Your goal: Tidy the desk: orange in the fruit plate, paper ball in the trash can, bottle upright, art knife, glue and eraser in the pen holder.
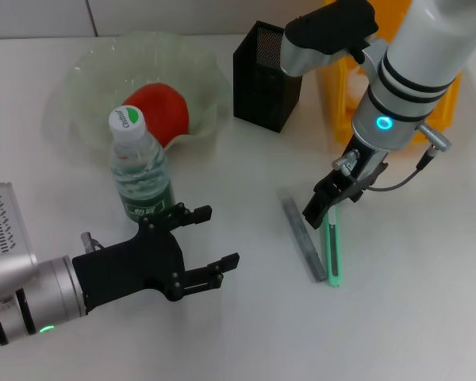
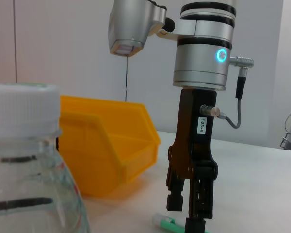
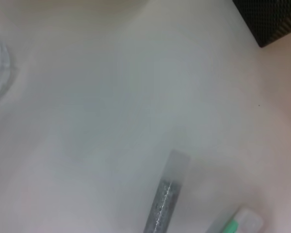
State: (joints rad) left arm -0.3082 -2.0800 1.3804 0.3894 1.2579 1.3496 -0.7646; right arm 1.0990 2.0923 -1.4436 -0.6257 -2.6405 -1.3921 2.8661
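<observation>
Found the right gripper (image 1: 321, 216) lowered straight down onto the far end of the art knife (image 1: 332, 255), toward the right part of the desk (image 1: 246, 341). Saw that it had not closed on the knife but only stood over it. Judged the vertical approach as suited to lifting a slim, flat-lying tool by one end, so that it could hang lengthwise and drop into a narrow opening. Saw the knife lying flat, pointing from the near edge toward the far edge. Noted the grey speckled stick (image 1: 303, 236), possibly the glue, just beside it on the left and nearly parallel, close enough to be nudged by a careless grasp.

Located the pen holder (image 1: 266, 75) upright toward the far edge, with the trash can (image 1: 339, 95) just to its right, largely hidden behind the right arm. Took the pen holder as the knife's destination, a short carry away.

Found the orange (image 1: 160, 111) already lying in the fruit plate (image 1: 87, 71) at the far left corner. Found the bottle (image 1: 139, 167) standing upright just in front of the plate, cap on top. Saw the left gripper (image 1: 216, 236) hovering close beside the bottle on its near side, spread wide and empty. Spotted neither paper ball nor eraser in any view.
</observation>
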